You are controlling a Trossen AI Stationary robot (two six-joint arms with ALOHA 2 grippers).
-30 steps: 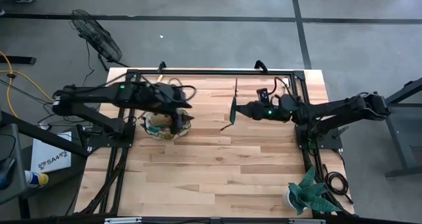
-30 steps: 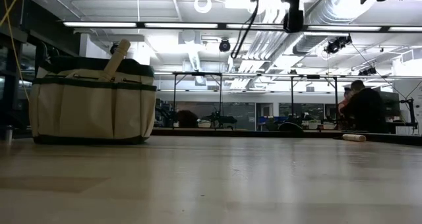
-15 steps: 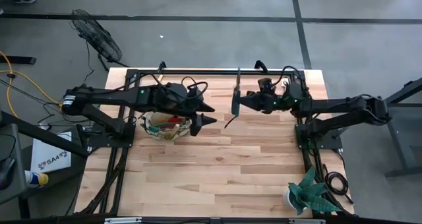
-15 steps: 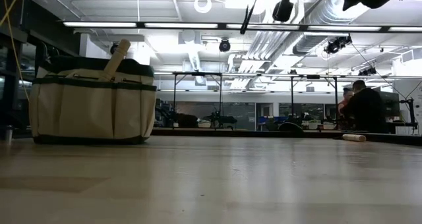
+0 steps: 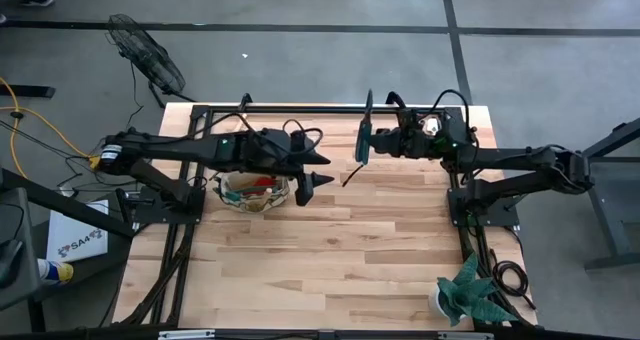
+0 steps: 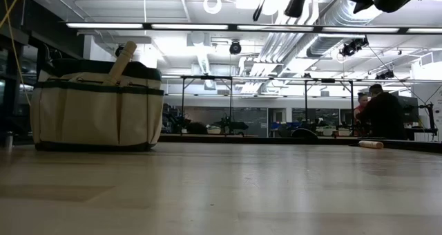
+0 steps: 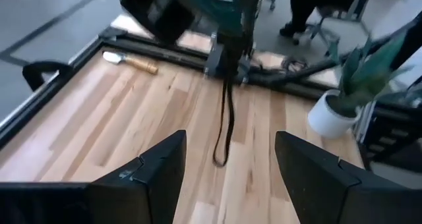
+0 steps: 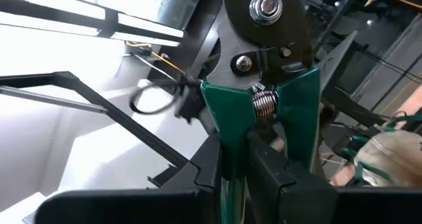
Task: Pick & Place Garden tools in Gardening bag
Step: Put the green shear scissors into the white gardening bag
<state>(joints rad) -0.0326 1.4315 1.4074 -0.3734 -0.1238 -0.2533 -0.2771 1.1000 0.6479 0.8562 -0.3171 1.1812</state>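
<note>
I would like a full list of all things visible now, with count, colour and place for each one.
gardening bag: one, beige with green trim, far left part of the table, tools inside.
wooden handle: one, light wood, sticking up out of the bag.
pruning shears: one, green handles, held in the air over the far middle of the table.
trowel: one, wooden handle, lying near a table edge.
potted plant: one, green in white pot, near right corner.
table: one, light wood.
people: at least two, one in red and one in dark clothes, seated in the room behind.
left gripper: open, beside the bag.
right gripper: shut on the shears.
</note>
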